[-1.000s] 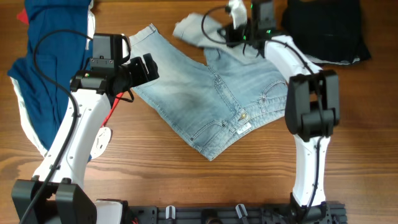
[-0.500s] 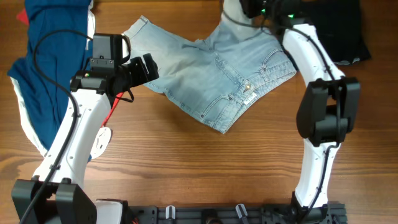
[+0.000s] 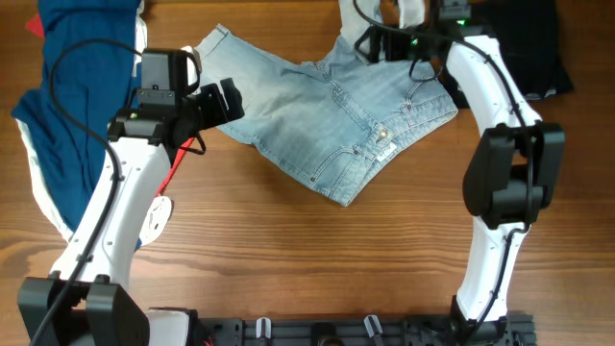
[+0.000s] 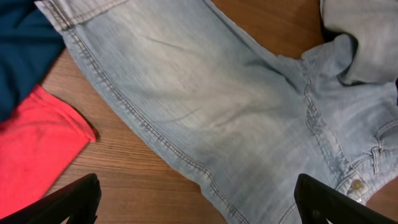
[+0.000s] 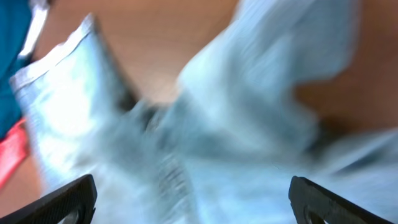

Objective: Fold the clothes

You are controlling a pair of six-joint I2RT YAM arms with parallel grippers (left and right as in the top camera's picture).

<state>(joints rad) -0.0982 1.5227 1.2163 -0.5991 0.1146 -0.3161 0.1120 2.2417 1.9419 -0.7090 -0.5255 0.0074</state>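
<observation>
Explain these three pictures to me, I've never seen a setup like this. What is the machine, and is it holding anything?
This is a robot with two white arms, a left arm and a right arm, at a wooden table. One picture looks straight down from above. The other two come from a small camera on each wrist, so the dark shapes in their bottom corners are the left fingers and the right fingers. Pale denim shorts lie spread in the middle, with a navy garment by the left arm and a black garment by the right. Both pairs of fingers are open by the shorts and hold nothing. The right wrist picture is blurred.
</observation>
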